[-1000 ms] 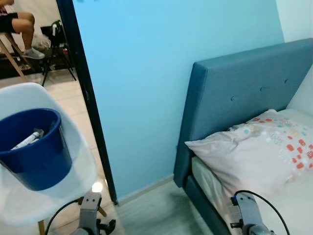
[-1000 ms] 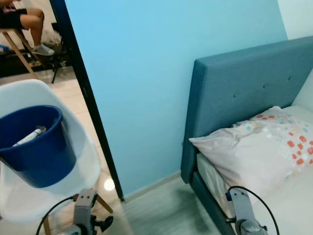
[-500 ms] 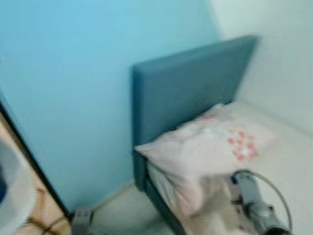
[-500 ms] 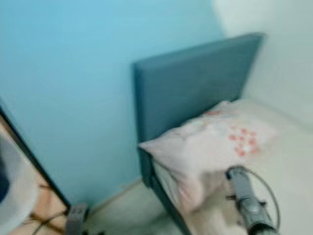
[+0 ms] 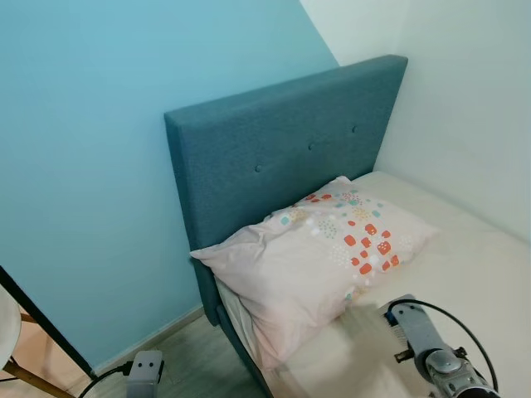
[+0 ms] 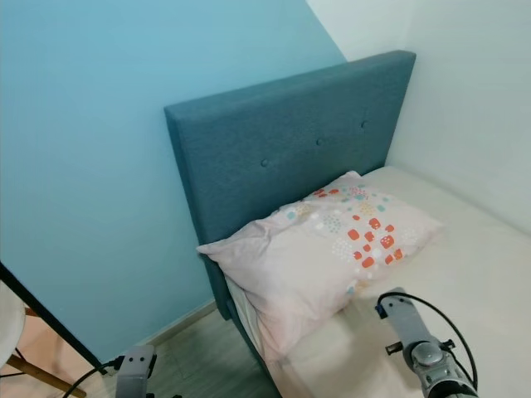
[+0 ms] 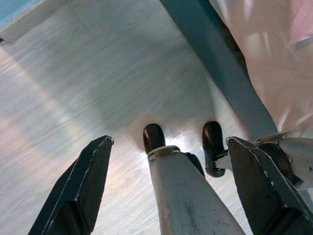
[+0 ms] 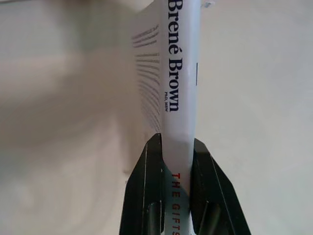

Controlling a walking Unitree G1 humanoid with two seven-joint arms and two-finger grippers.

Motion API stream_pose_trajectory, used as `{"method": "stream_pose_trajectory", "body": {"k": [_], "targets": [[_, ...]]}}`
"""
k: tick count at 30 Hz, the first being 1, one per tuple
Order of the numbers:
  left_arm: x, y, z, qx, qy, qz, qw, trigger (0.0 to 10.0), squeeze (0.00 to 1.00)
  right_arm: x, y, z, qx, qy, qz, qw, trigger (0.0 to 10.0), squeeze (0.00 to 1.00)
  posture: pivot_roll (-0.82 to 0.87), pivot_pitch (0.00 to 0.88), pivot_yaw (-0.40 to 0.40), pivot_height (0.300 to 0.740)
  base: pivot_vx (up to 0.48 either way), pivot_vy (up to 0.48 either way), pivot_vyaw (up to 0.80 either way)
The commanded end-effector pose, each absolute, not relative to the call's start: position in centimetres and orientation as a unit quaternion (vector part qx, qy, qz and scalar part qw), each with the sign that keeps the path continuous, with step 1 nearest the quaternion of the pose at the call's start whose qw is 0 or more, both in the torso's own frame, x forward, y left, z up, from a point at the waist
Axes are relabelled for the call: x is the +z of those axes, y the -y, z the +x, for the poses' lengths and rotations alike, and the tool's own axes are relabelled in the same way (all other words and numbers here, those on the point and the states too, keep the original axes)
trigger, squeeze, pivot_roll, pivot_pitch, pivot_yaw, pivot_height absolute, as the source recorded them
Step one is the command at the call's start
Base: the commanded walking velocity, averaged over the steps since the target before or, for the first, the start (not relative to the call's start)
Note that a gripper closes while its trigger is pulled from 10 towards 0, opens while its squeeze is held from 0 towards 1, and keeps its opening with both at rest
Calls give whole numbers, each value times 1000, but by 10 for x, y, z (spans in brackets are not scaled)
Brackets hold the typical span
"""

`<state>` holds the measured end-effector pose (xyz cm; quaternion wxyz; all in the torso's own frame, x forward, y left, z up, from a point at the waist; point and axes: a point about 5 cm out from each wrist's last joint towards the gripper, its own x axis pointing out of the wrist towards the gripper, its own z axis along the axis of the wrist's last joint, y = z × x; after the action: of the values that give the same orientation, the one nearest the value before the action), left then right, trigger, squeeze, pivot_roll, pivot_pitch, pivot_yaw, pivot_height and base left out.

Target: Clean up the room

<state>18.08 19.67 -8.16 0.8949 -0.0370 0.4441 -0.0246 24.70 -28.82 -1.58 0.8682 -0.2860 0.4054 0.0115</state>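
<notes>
At the very bottom of the left eye view, the robot's two silver arms poke into the picture. The right arm [image 5: 436, 365] is at the lower right, over the bed. In the right wrist view, the right end effector [image 8: 177, 164] has its two black fingers [image 8: 146, 196] pressed tight on a thin white book [image 8: 178, 73]. They grip it by its spine, one finger on each side. The spine shows the name "Brené Brown" in dark letters and red letters that start "THE GIFTS". The book sticks out past the fingertips, above the pale bed sheet [image 8: 254, 98].

The left arm [image 5: 145, 371] is at the lower left, hanging over the floor. In the left wrist view, the left end effector [image 7: 168, 152] has its fingers spread wide apart with nothing in them. Under it are the grey wood floor [image 7: 73, 73], the robot's own legs and dark feet [image 7: 153, 137], and the blue side of the bed.

A bit farther off, in the middle of the left eye view, a pillow [image 5: 315, 253] lies at the head of the bed [image 5: 465, 274]. It is pale pink with little red, orange and teal spots. Behind it stands a dark teal headboard [image 5: 274, 149] with buttons. It rests against a light blue wall [image 5: 91, 166]. A white wall [image 5: 465, 99] is at the upper right. At the far left edge is a bit of a white chair [image 5: 7, 327] with wooden legs.
</notes>
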Motion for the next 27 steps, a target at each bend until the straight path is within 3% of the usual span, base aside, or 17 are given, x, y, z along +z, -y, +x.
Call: {"method": "stream_pose_trajectory", "body": {"k": [1, 4, 7, 24, 27], "targets": [[-82, -202, 179, -20, -450, -26, 892, 10000, 0, -17, 281, 248, 43, -399, -309, 862, 10000, 0, -129, 0, -18, 740, 0, 0, 0], [-80, -203, 183, -17, -443, -22, 896, 10000, 0, -25, 281, 240, 96, -425, -396, 808, 10000, 0, -126, 0, -20, 740, 0, 0, 0], [-77, -203, 188, -15, -433, -19, 901, 10000, 0, -25, 287, 238, 88, -438, -440, 779, 10000, 0, -125, 0, -21, 740, 0, 0, 0], [-64, -199, 213, -36, -398, 4, 917, 10000, 0, -19, 283, 248, 74, -421, -476, 769, 10000, 0, -124, 0, -11, 679, 0, 0, 0], [-62, -197, 217, -44, -392, 10, 919, 10000, 0, 0, 301, 259, 46, -390, -549, 738, 10000, 0, -125, 0, -10, 661, 0, 0, 0]]}}
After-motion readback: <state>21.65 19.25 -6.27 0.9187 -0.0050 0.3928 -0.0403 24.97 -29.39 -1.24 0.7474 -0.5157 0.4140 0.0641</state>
